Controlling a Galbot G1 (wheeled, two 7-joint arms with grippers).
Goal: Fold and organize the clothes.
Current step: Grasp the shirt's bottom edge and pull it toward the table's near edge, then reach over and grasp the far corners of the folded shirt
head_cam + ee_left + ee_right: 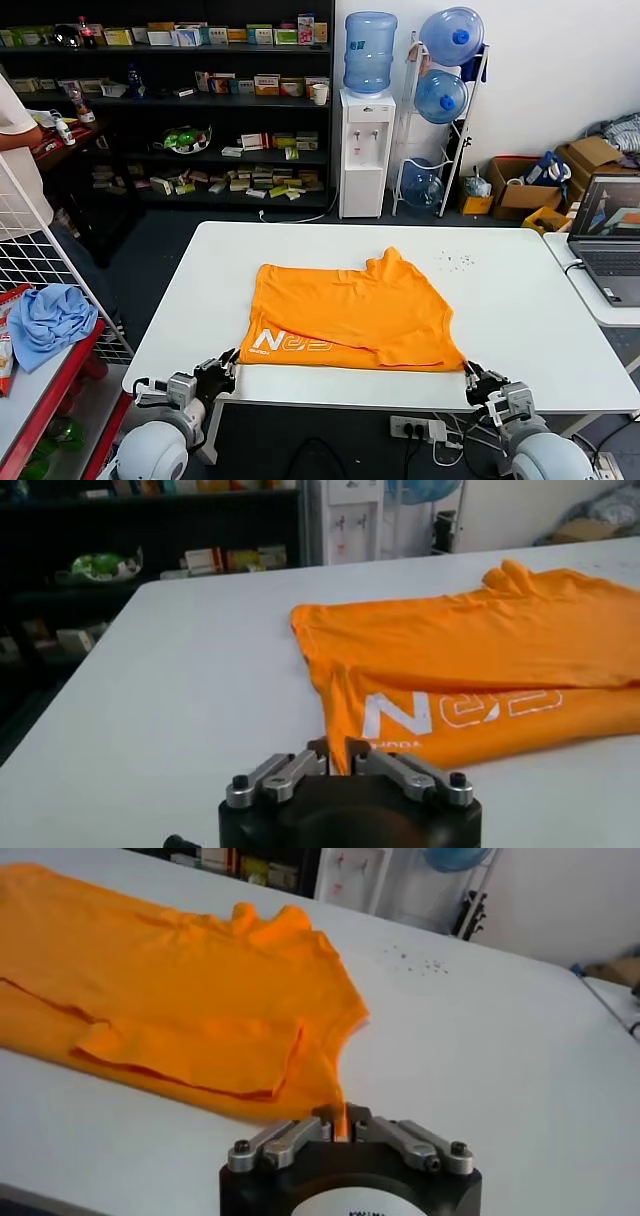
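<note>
One fold looks done so far: the orange T-shirt [350, 315] lies flat on the white table [520, 300], doubled over with the N logo [398, 715] showing along the near edge. Left gripper [337, 758] has its fingers narrowed on the shirt corner right by the logo, fabric pinched between them. Right gripper [343, 1120] is the same deal, fingers nearly closed on the opposite near corner. I'd say it's maybe halfway, with more folds and tidying still left.
</note>
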